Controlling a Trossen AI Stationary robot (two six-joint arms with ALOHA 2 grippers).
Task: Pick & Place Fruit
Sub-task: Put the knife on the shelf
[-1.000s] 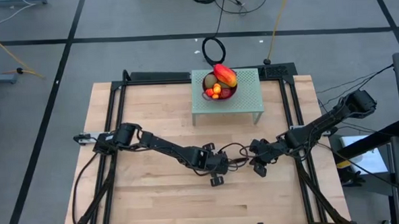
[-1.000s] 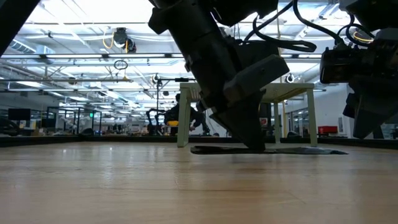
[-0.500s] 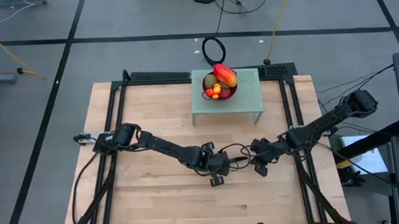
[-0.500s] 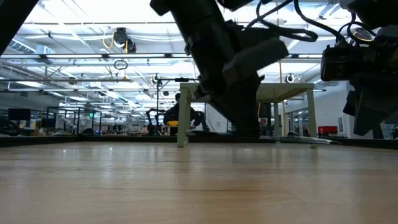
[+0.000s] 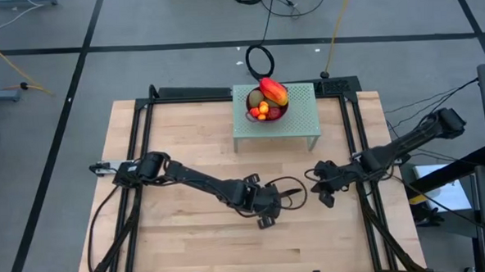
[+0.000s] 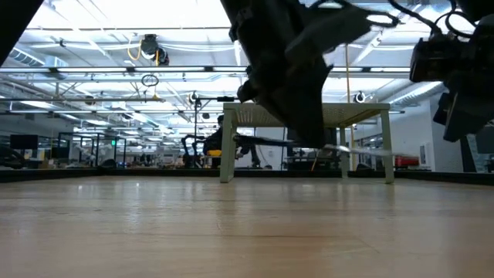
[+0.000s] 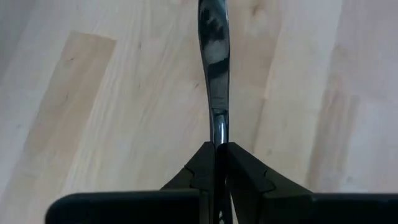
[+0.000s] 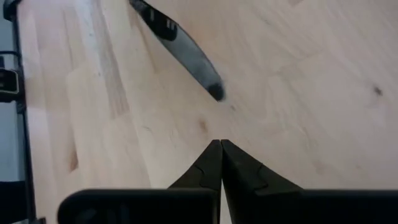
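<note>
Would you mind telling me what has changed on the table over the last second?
The left gripper, shut on the knife, has lifted it off the wooden table; in the low view the knife now hangs level in the air. The right gripper, shut and empty, has drawn back toward its own side, away from the left one. The bowl of fruit on the small green stand has stayed put.

pale matt wooden table (image 5: 185, 130), glossy metal knife (image 7: 213, 74)
</note>
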